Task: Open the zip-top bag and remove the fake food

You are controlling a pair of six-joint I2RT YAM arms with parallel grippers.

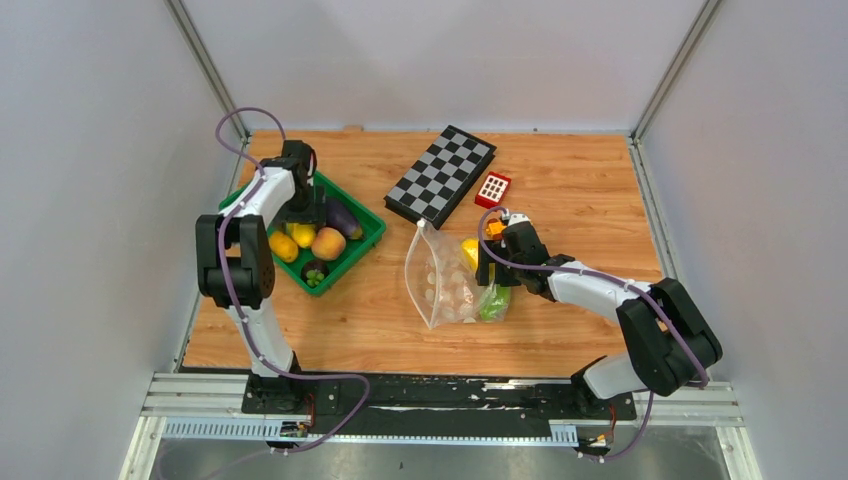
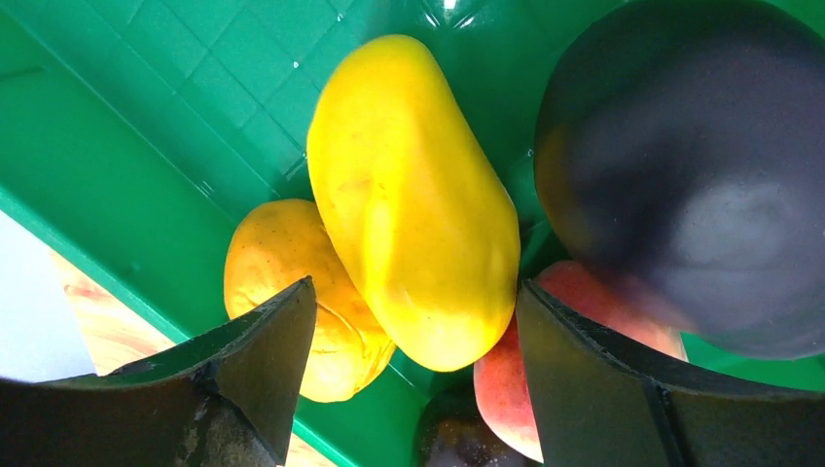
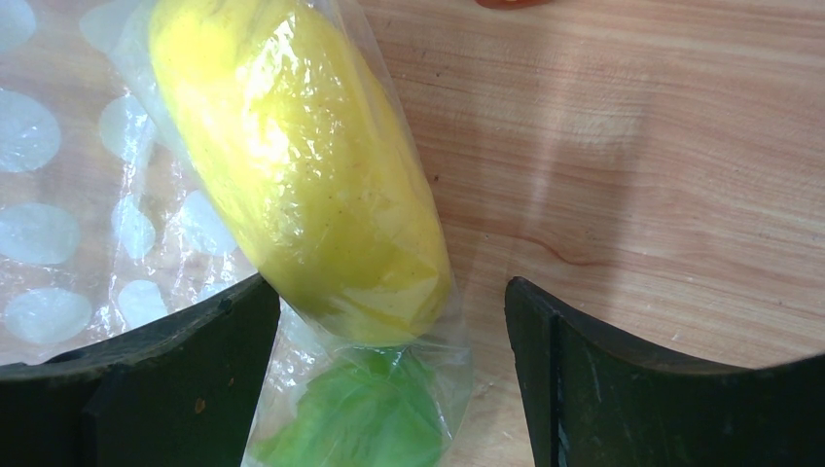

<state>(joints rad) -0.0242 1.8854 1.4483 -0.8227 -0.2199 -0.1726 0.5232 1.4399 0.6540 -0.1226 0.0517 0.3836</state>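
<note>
The zip-top bag [image 1: 440, 285] lies flat on the wooden table, clear with white dots. Inside it, at its right edge, are a yellow piece [image 3: 302, 165] and a green piece [image 3: 360, 418]. My right gripper [image 3: 389, 311] is open just above that edge, with the yellow piece's end and the bag's rim between the jaws, untouched. My left gripper [image 2: 413, 336] is open over the green basket [image 1: 372, 228], above a yellow piece [image 2: 413, 195]. Around that piece lie an orange piece [image 2: 277, 282], a peach [image 2: 593, 341], a purple eggplant [image 2: 681, 165] and a small dark piece [image 2: 457, 443].
A chessboard [image 1: 440, 173] lies at the back centre with a red block with white squares [image 1: 493, 188] beside it. A small orange object [image 1: 494, 229] sits just behind my right wrist. The basket's wall [image 2: 117, 195] is close on the left of my left gripper.
</note>
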